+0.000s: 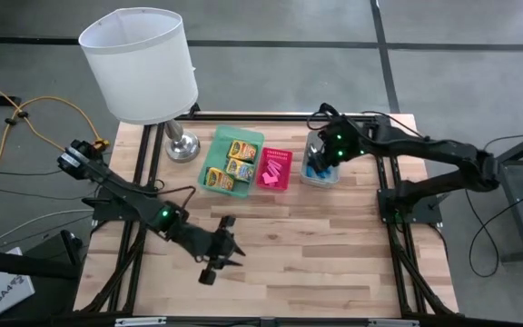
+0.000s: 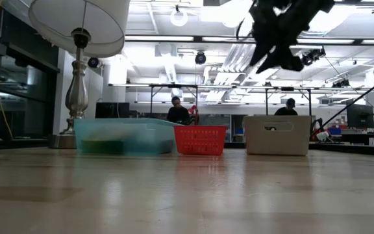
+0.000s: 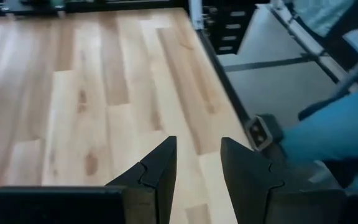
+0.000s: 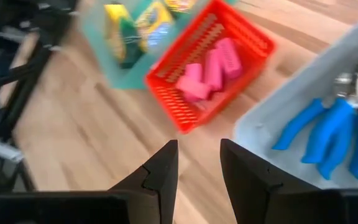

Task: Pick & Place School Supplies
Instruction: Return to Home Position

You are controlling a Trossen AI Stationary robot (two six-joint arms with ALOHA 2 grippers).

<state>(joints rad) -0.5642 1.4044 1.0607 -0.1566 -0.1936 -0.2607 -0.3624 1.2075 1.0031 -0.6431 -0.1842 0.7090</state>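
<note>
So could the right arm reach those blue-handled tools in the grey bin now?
Probably yes: the right gripper hangs open above the grey bin, with nothing between it and the blue-handled tools.

Left arm stretched diagonally inward from the left side, left gripper raised towards the front, its fingers narrowly parted, right arm reached inward from the right side, right gripper raised at the rear, angled downward, its fingers narrowly parted
</note>
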